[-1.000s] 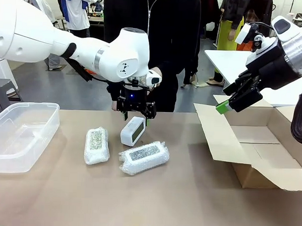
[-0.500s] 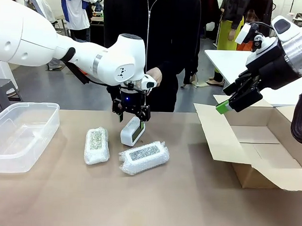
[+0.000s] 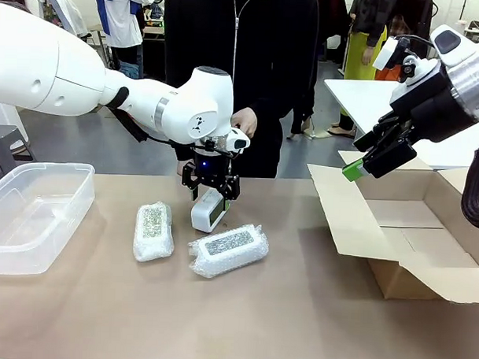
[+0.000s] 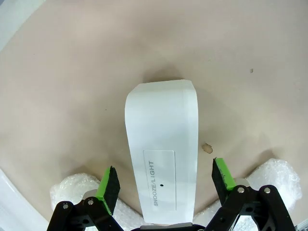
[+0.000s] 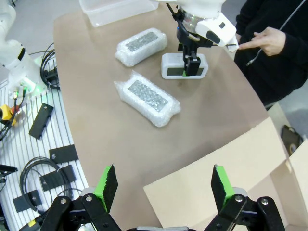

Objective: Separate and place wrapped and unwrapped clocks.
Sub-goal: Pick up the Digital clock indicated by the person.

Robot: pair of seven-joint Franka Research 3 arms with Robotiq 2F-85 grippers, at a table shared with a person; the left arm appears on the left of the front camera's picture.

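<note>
The unwrapped clock [image 3: 209, 211] stands on edge mid-table, white, its top showing a "SNOOZE/LIGHT" label [image 4: 161, 144]. My left gripper [image 3: 211, 189] is open right above it, its green pads [image 4: 109, 185] either side of the clock's top with gaps on both sides. Two bubble-wrapped clocks lie nearer me: one on the left [image 3: 153, 231], one to its right [image 3: 228, 249]. The right wrist view shows both bundles [image 5: 142, 44] [image 5: 147, 97] and the bare clock [image 5: 172, 67]. My right gripper [image 3: 372, 155] hangs open and empty above the box's left flap, and appears again in its own view [image 5: 163, 185].
A clear plastic bin [image 3: 34, 212] sits at the table's left edge. An open cardboard box [image 3: 403, 232] with spread flaps takes up the right side. A person in black stands at the far edge, one hand [image 3: 244, 120] just behind my left wrist.
My left gripper has come down over the unwrapped clock and now straddles its top. The right arm and the bundles have not moved.
</note>
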